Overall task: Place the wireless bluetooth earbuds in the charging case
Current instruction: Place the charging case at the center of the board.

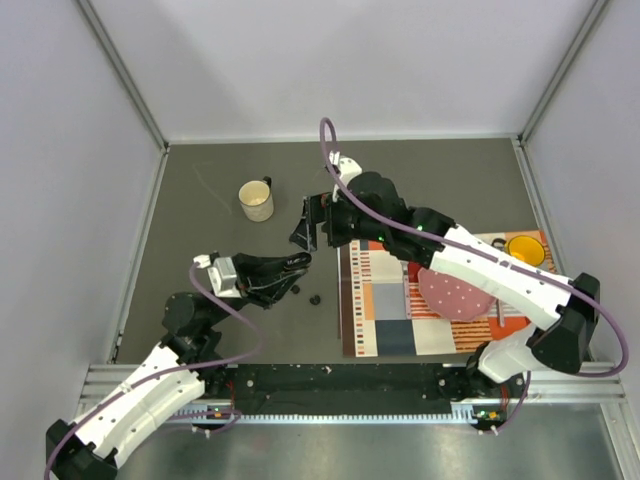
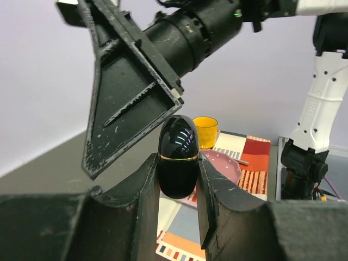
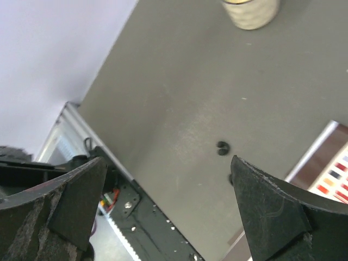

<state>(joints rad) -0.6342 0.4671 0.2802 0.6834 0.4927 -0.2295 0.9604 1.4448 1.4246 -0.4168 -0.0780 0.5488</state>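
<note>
Pinching a glossy black charging case [image 2: 178,157] upright between its fingers, the left hand [image 1: 291,272] reaches out over the grey desk [image 1: 200,210]. The case's lid is down, with a thin gold seam around its middle. Behind this hand and well apart from it, a cream mug [image 1: 256,200] stands on the desk. Just right of the left hand, two tiny black earbuds lie on the bare desk, short of the edge of a patterned mat [image 1: 385,300]. The right hand [image 1: 308,228] hangs close above the case, its jaws spread wide with nothing between them. From its own wrist view one earbud shows on the desk below, between the two fingers. Whether this hand touches the case cannot be told. Farther right, a pink plate [image 1: 458,295] rests on the mat, and a yellow cup [image 1: 525,248] stands at the mat's far corner.
</note>
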